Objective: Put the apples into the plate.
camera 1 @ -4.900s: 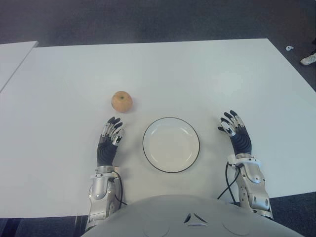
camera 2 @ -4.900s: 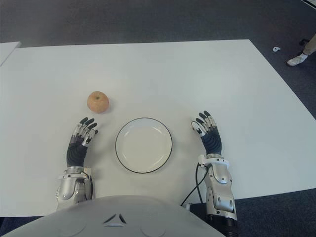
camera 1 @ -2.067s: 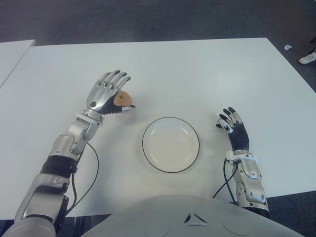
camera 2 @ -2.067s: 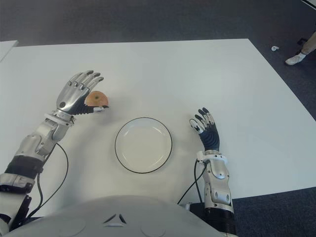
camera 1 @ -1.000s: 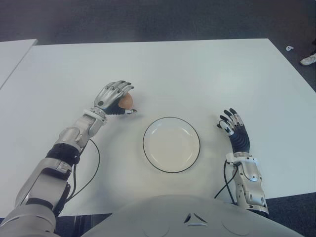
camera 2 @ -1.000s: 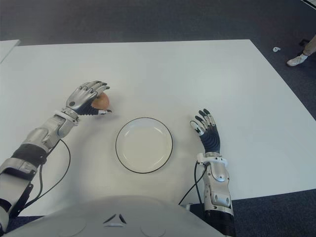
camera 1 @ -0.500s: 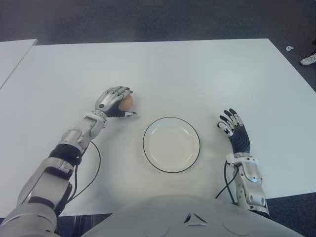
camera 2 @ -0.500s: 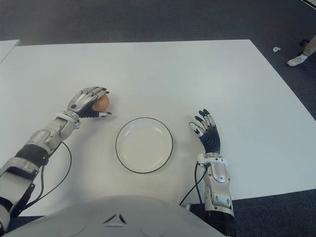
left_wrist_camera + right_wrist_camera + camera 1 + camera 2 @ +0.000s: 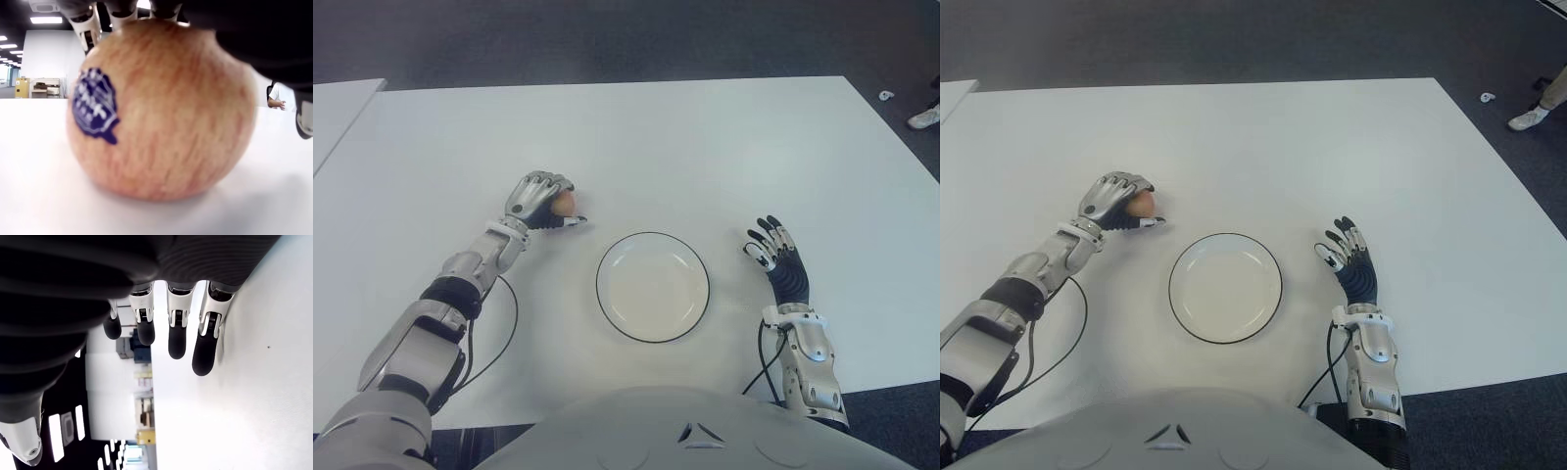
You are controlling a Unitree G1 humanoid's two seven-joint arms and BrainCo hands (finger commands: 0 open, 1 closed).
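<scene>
A reddish-yellow apple (image 9: 566, 203) with a blue sticker (image 9: 94, 105) sits on the white table (image 9: 705, 147), left of and slightly beyond the plate. My left hand (image 9: 543, 199) is at its left side, fingers curled around it and thumb at its near side. In the left wrist view the apple's underside touches the table. The white plate (image 9: 653, 289) with a dark rim lies empty near the table's front centre. To the right of the plate my right hand (image 9: 773, 253) shows with its fingers (image 9: 176, 338) spread, holding nothing.
A second white table (image 9: 337, 103) stands at the far left. Dark carpet lies beyond the far edge, with a person's shoe (image 9: 925, 117) at the right. A black cable (image 9: 507, 318) loops beside my left forearm.
My left hand's fingers have curled tighter around the apple, hiding more of it. The apple, the plate and the right hand have stayed where they were.
</scene>
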